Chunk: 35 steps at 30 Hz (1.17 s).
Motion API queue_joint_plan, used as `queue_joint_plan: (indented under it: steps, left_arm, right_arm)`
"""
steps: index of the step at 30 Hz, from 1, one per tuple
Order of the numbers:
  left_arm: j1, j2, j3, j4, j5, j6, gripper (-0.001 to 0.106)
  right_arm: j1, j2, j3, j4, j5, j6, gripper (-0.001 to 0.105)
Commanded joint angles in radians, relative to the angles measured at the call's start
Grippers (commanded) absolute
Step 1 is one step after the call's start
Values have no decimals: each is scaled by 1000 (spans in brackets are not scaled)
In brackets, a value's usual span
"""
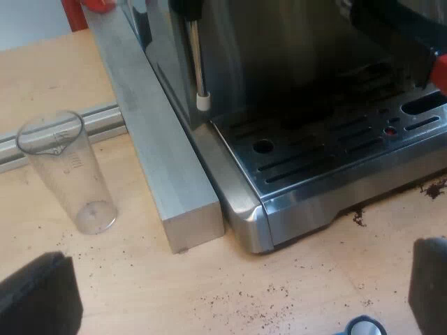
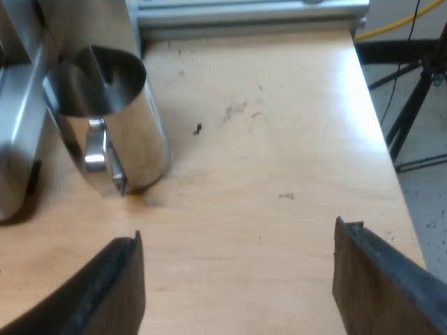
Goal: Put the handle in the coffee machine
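Speckling the wooden table [image 1: 230, 296], coffee grounds [image 1: 359, 220] lie by the machine [image 1: 314, 164].

Brushed-metal espresso machine [image 1: 314, 202], clear plastic measuring glass [image 1: 66, 171], glossy steel jug [image 2: 140, 139], matt wooden table [image 2: 279, 139].

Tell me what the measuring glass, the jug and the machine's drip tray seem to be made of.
Measuring glass: clear, probably plastic; table shows through, printed marks. Jug: polished metal, mirrors the wood. Drip tray: brushed metal, likely steel, soft streaked sheen.
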Motion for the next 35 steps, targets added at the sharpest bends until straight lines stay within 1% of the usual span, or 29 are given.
queue_joint_plan:
  steps: [1,4,6,8,35]
  left_arm:
    - [-4,-130,-5,-20,-5,-12,97]
    - [-4,-130,-5,-20,-5,-12,97]
    - [-4,-130,-5,-20,1,-12,97]
    - [-4,-130,-5,-20,1,-12,97]
    - [-7,-135,-5,-20,1,6,97]
  right_arm:
    - [-3,-45,-1,40,-2,-12,60]
    - [-3,-45,-1,50,-2,-4,60]
    - [-3,-45,-1,50,-2,25,60]
    - [-3,-45,-1,50,-2,32,60]
    - [-3,-45,-1,50,-2,33,60]
